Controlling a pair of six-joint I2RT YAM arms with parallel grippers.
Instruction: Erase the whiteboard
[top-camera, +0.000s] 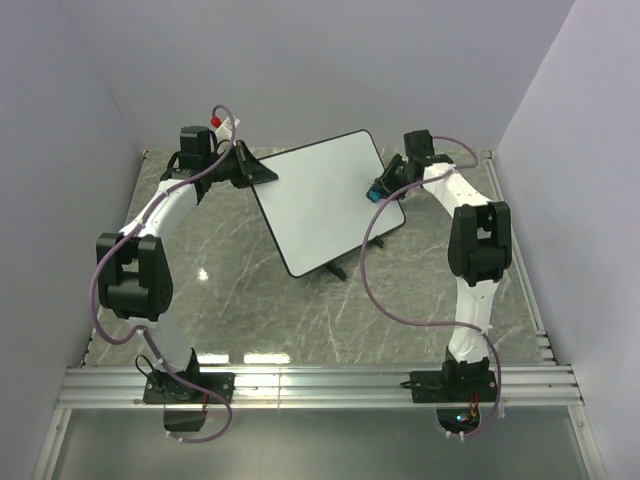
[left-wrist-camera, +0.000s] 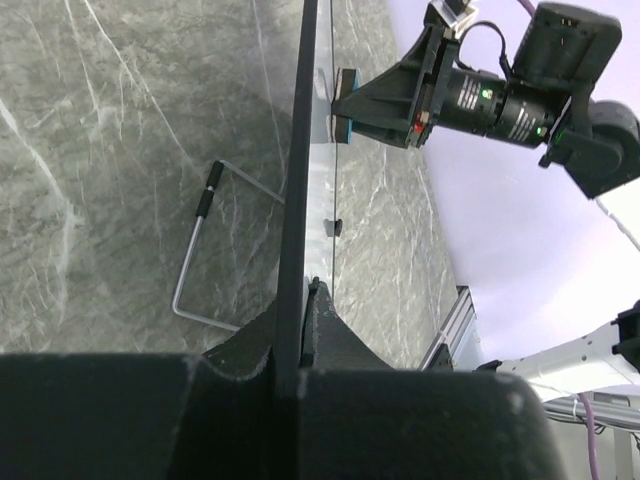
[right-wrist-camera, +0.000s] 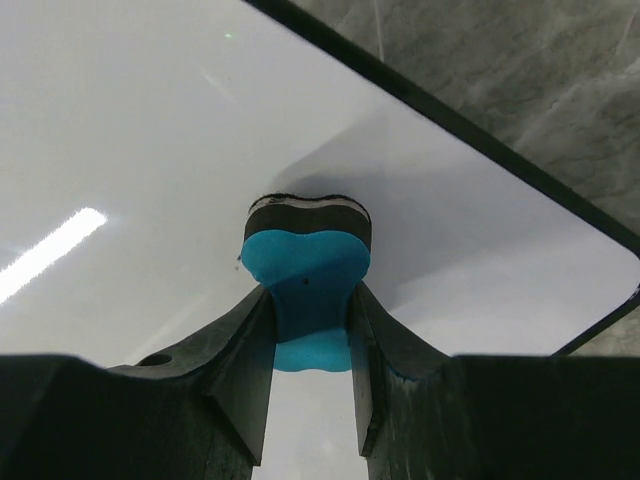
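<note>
Where eraser (right-wrist-camera: 306, 262) meets whiteboard (right-wrist-camera: 150, 130), contact is hidden.

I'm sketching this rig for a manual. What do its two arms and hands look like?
The left arm and right arm both have white tubular links joined by chunky black motor housings. A mauve cable loops loosely along each. The left hand and right hand are black, with two tapering fingers. Small green lights glow on the right wrist.

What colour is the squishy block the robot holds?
Bright blue foam eraser block, black pad at its tip; right wrist view shows it best.
</note>
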